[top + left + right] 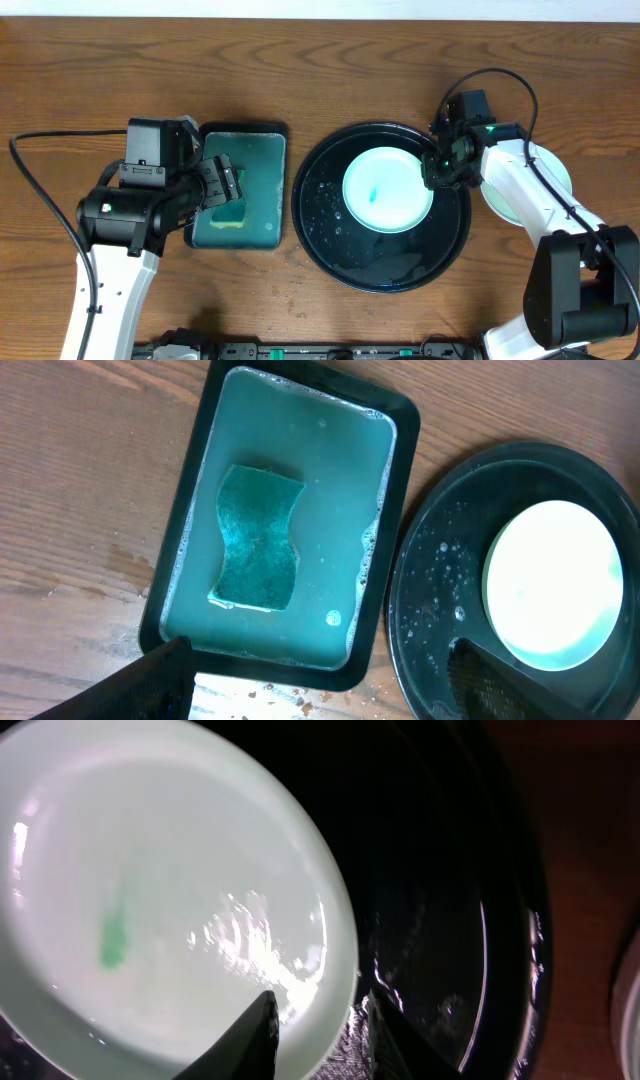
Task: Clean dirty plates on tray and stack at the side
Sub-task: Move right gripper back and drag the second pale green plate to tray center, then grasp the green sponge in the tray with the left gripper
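One pale plate [385,190] with a green smear [113,940] lies on the large round black tray [330,240], which is wet with droplets. My right gripper [437,165] is at the plate's right edge. In the right wrist view its fingers straddle the rim of the plate [170,870], one over the plate face and one outside. My left gripper [320,695] hangs open over the left side of the rectangular tray [398,490], holding nothing. Another pale plate [560,178] rests on the table right of the round tray, mostly hidden under the right arm.
The rectangular black tray [245,128] holds teal water and a teal sponge [258,538], left of the round tray [430,590]. Crumbs and a wet patch [300,700] lie on the wood beside the rectangular tray. The right arm's cable [500,75] loops above the round tray.
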You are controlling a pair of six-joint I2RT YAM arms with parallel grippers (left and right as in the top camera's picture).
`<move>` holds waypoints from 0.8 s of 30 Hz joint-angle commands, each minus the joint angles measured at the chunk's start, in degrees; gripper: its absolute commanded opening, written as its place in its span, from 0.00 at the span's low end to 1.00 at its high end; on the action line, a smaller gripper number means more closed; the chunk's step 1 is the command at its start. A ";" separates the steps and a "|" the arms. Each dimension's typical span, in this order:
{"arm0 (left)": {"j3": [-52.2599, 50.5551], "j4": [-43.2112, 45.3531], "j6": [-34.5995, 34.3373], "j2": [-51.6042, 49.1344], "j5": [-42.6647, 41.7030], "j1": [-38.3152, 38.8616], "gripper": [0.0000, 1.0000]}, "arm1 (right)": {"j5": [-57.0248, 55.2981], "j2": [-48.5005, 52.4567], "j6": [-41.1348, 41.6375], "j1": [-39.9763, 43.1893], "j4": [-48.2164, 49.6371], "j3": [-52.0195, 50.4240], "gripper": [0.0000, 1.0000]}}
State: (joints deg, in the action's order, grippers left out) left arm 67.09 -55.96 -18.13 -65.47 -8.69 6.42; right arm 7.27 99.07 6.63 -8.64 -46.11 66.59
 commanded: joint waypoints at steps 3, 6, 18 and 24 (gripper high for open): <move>0.57 0.85 -0.31 0.11 -0.11 -0.20 0.81 | 5.31 -5.70 -1.14 -0.57 1.38 0.37 0.29; 0.26 1.11 -0.31 -0.68 -0.13 -0.17 0.81 | 6.21 -9.57 -0.94 -0.57 1.05 0.35 0.29; -9.86 11.72 -0.11 -19.08 7.89 -0.26 0.54 | 6.78 -13.16 -0.85 -2.19 -3.34 0.22 0.30; -9.86 20.15 -0.07 -32.35 7.87 -0.31 0.46 | 6.75 -13.16 -0.46 -3.26 -4.11 0.09 0.30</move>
State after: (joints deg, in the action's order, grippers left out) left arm 57.25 -37.08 -18.26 -94.00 -2.20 6.42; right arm 13.52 85.86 6.46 -10.72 -50.06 66.59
